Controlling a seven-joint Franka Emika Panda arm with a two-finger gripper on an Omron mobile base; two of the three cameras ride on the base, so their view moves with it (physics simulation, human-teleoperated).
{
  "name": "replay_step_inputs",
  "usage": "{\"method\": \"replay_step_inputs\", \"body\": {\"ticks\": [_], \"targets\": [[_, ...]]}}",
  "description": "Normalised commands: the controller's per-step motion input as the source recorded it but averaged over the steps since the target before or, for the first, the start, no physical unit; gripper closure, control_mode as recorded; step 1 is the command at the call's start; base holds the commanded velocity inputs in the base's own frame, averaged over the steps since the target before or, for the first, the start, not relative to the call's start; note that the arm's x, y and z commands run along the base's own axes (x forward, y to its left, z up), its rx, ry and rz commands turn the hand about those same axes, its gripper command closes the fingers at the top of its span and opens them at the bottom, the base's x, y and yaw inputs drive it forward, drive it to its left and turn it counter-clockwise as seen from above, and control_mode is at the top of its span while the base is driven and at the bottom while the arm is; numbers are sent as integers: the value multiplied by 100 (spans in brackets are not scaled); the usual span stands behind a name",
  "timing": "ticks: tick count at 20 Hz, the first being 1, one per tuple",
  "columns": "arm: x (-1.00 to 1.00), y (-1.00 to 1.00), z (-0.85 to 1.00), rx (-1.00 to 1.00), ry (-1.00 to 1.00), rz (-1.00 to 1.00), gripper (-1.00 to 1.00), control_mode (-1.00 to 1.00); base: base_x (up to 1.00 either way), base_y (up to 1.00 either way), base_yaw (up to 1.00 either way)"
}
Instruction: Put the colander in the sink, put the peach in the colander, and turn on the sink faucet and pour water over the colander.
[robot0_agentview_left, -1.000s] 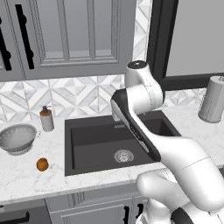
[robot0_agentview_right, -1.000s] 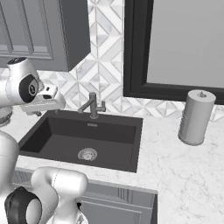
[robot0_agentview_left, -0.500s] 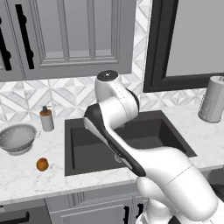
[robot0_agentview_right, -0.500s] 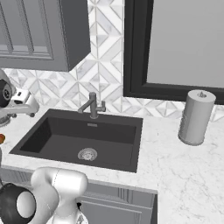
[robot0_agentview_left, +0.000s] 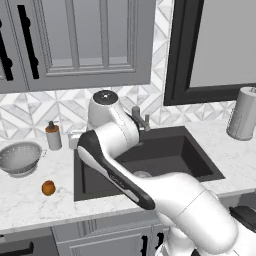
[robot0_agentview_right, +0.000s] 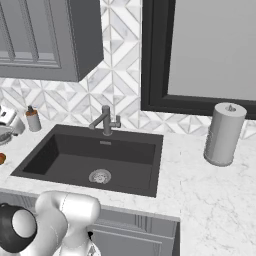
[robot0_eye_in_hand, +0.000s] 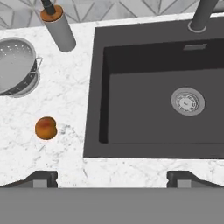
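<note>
Claw (robot0_eye_in_hand: 112, 179) hangs spread wide and empty above the left edge of the sink (robot0_eye_in_hand: 162, 144). Colander (robot0_eye_in_hand: 15, 65) sits on the white tabletop (robot0_eye_in_hand: 65, 100) well off to the claw's left, upright. Peach (robot0_eye_in_hand: 46, 127) lies nearer, between colander and claw, apart from both. Faucet (robot0_eye_in_hand: 201, 15) stands beyond the basin.

Colander (robot0_agentview_left: 20, 158) and peach (robot0_agentview_left: 48, 188) on counter (robot0_agentview_left: 30, 200) left of sink (robot0_agentview_left: 165, 155).
</note>
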Motion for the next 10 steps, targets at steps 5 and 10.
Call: {"method": "replay_step_inputs", "body": {"ticks": [5, 10], "targets": [[32, 62, -26, 18, -1, -4, -100, -100, 0, 0, 0], [50, 62, -30, 15, 2, 0, -100, -100, 0, 0, 0]]}}
